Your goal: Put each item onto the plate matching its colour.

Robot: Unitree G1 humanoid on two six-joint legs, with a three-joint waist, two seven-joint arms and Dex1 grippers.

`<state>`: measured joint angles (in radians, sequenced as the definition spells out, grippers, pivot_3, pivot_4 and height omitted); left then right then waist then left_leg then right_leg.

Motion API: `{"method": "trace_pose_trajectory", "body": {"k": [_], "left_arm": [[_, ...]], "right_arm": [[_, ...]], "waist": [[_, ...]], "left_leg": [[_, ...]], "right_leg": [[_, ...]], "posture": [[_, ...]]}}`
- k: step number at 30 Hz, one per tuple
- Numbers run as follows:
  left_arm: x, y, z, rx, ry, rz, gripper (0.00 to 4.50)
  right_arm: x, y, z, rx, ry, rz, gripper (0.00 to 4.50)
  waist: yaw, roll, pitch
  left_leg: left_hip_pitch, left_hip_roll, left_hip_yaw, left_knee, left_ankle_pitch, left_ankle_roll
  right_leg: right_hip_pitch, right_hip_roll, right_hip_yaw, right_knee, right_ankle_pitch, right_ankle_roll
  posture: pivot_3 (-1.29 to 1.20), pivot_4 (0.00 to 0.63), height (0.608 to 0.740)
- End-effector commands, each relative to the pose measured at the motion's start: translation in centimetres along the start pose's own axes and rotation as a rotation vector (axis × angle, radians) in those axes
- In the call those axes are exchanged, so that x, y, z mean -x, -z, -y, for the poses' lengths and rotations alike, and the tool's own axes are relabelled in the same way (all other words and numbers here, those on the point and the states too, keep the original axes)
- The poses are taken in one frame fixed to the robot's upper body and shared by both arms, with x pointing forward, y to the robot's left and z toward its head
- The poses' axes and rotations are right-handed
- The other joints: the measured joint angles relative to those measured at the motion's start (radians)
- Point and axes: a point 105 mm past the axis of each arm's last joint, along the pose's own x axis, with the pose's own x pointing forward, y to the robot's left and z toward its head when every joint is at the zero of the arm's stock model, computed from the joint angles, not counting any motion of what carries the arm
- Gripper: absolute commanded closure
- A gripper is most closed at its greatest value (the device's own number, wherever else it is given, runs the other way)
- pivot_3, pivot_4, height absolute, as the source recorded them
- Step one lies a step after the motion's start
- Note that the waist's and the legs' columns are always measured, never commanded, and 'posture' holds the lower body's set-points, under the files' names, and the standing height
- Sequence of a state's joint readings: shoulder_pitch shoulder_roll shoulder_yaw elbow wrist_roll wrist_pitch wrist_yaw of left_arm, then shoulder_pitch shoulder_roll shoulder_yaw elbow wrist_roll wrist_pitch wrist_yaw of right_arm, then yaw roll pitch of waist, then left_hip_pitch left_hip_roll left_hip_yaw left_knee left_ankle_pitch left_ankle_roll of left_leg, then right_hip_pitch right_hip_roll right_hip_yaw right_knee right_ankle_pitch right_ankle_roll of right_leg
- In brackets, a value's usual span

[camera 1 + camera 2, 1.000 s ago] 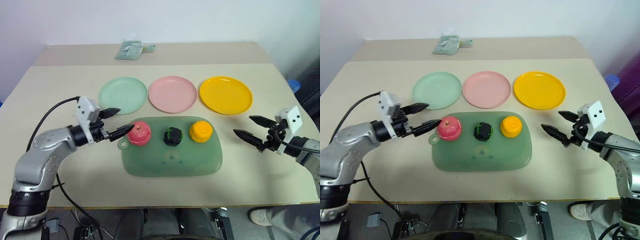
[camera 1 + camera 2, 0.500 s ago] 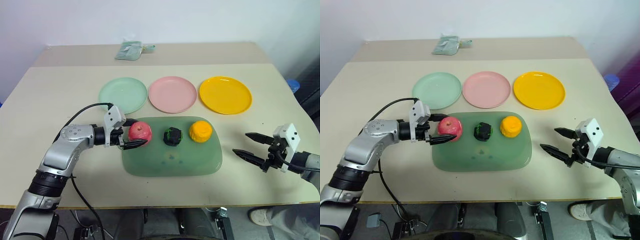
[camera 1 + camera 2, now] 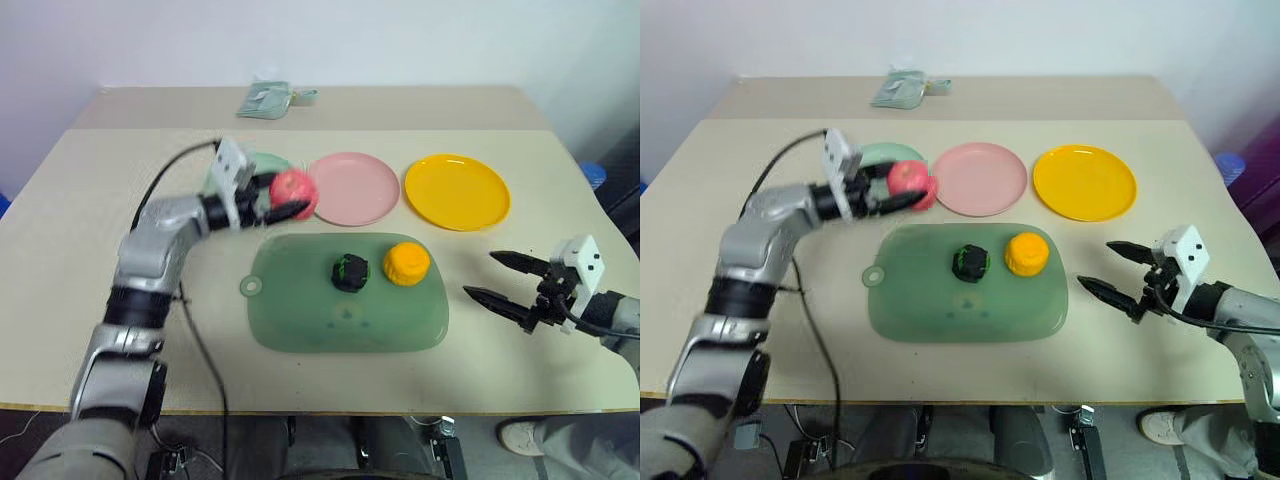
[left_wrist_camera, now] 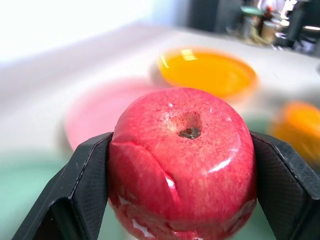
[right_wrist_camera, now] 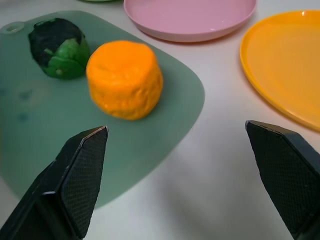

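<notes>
My left gripper (image 3: 290, 196) is shut on the pink-red apple (image 3: 291, 188), held in the air between the mint green plate (image 3: 272, 160) and the left rim of the pink plate (image 3: 355, 188). In the left wrist view both fingers (image 4: 82, 180) press the apple's (image 4: 182, 165) sides. My arm hides most of the green plate. The yellow plate (image 3: 457, 190) lies at the right of the row. The dark green-black piece (image 3: 350, 272) and the orange fruit (image 3: 405, 263) sit on the green mat (image 3: 300, 320). Right of the mat, my right gripper (image 3: 480, 274) hovers open and holds nothing.
A folded green packet (image 3: 268, 98) lies at the table's far side. The left arm's black cable (image 3: 160, 190) loops over the table behind the arm. The mat's ring tab (image 3: 250, 288) points left. The table's right edge runs close behind my right arm.
My left gripper closed on the apple, lifted it off the mat and carried it back and up towards the plates. The right gripper stayed roughly where it was, still open.
</notes>
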<state>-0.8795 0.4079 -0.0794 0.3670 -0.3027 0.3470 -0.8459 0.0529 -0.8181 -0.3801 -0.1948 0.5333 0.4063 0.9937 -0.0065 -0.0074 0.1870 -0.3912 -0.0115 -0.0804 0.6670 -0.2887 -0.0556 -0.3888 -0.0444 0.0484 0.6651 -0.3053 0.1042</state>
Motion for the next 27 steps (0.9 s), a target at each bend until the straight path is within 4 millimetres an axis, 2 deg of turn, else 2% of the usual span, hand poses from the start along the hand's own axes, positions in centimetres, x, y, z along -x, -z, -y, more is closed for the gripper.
{"method": "trace_pose_trajectory", "body": {"k": [1,3,5,7,8,12,15,16,17,19,22,24,27], "left_arm": [[-4.1,0.6,-0.1,0.002,-0.033,-0.062,1.11],[-6.0,1.2,0.0,0.022,-0.052,-0.103,1.11],[-7.1,2.2,0.2,0.017,-0.059,-0.148,1.11],[-7.7,2.7,0.4,0.026,-0.06,-0.162,0.08],[-7.8,2.7,0.4,0.026,-0.062,-0.161,0.02],[-7.1,1.0,-0.5,0.045,-0.066,-0.034,0.02],[-5.8,-0.7,-1.3,0.036,-0.068,0.085,0.02],[-4.7,-1.5,-0.9,0.03,-0.015,0.139,0.02],[-3.6,-2.0,0.0,0.024,0.063,0.179,0.02],[-1.1,-2.0,3.0,0.024,0.259,0.192,0.02],[1.4,0.0,7.5,-0.011,0.466,0.079,0.02],[2.0,1.5,9.5,-0.036,0.537,-0.002,0.02],[1.7,3.0,11.0,-0.078,0.56,-0.073,0.02]], "right_arm": [[-0.6,-1.2,-0.1,0.037,-0.001,0.042,0.0],[-0.8,-1.6,-0.2,0.043,0.004,0.051,0.0],[-0.7,-1.9,-0.3,0.05,0.017,0.058,0.0],[-0.5,-2.2,-0.4,0.055,0.036,0.06,0.0],[-0.3,-2.3,-0.5,0.055,0.045,0.06,0.0],[0.3,-2.4,-1.2,0.049,0.06,0.054,0.0],[0.4,-2.4,-1.6,0.044,0.063,0.048,0.0],[0.4,-2.5,-1.8,0.042,0.061,0.045,0.0],[0.4,-2.5,-2.0,0.04,0.052,0.042,0.0],[0.2,-2.6,-2.6,0.032,0.022,0.035,0.0],[-0.2,-2.6,-3.6,0.027,-0.038,0.022,0.0],[-0.5,-2.6,-4.3,0.017,-0.08,0.016,0.0],[-0.8,-2.4,-4.6,0.019,-0.104,0.002,0.0]], "waist": [[-0.003,0.0,0.0],[-0.004,-0.001,0.0],[-0.011,-0.001,0.001],[-0.015,-0.001,0.001],[-0.014,-0.001,0.001],[-0.008,-0.001,0.001],[-0.007,-0.001,0.001],[-0.007,-0.001,0.001],[-0.011,0.0,0.0],[-0.015,0.001,0.0],[-0.013,0.001,0.0],[-0.001,0.001,0.0],[0.018,0.001,0.0]], "left_leg": [[0.0,-0.001,0.0,0.0,0.0,0.0],[-0.001,-0.002,0.0,0.0,0.0,0.0],[-0.001,-0.002,0.001,0.0,0.0,0.0],[-0.001,-0.001,0.0,-0.002,0.0,0.0],[-0.001,-0.001,0.0,-0.002,0.0,0.0],[-0.001,-0.001,0.0,-0.002,0.0,0.0],[-0.001,-0.001,-0.001,-0.001,0.0,0.0],[-0.001,-0.001,-0.001,-0.001,0.0,0.0],[-0.001,-0.001,-0.001,-0.001,0.0,0.0],[-0.001,0.003,0.0,-0.002,0.0,0.0],[0.0,0.005,0.0,-0.003,0.002,-0.003],[0.0,0.005,-0.001,-0.002,0.001,-0.002],[0.0,0.003,-0.002,0.001,0.002,0.0]], "right_leg": [[0.0,0.0,0.0,0.0,0.0,0.0],[-0.001,-0.001,0.001,0.0,-0.001,0.001],[-0.002,-0.001,0.001,0.0,-0.001,0.001],[-0.004,0.0,0.003,0.001,-0.001,0.001],[-0.005,0.0,0.003,0.001,-0.001,0.001],[-0.005,0.0,0.003,0.001,-0.001,0.001],[-0.004,-0.001,0.003,0.002,-0.001,0.001],[-0.004,0.0,0.003,0.002,-0.001,0.001],[-0.004,0.0,0.003,0.002,-0.001,0.001],[-0.004,0.0,0.004,0.002,-0.001,0.001],[-0.005,0.0,0.004,0.002,-0.001,0.001],[-0.003,0.001,0.004,0.002,-0.001,0.0],[0.001,0.0,0.002,0.001,0.001,0.002]], "posture": [[0.0,0.15,0.74],[0.0,0.15,0.74],[0.0,0.15,0.74],[0.0,0.15,0.74],[0.0,0.15,0.74],[0.0,0.15,0.74],[0.0,0.15,0.74],[0.0,0.15,0.74],[0.0,0.15,0.74],[0.0,0.15,0.74],[0.0,0.15,0.74],[0.0,0.15,0.74],[0.0,0.15,0.74]]}}
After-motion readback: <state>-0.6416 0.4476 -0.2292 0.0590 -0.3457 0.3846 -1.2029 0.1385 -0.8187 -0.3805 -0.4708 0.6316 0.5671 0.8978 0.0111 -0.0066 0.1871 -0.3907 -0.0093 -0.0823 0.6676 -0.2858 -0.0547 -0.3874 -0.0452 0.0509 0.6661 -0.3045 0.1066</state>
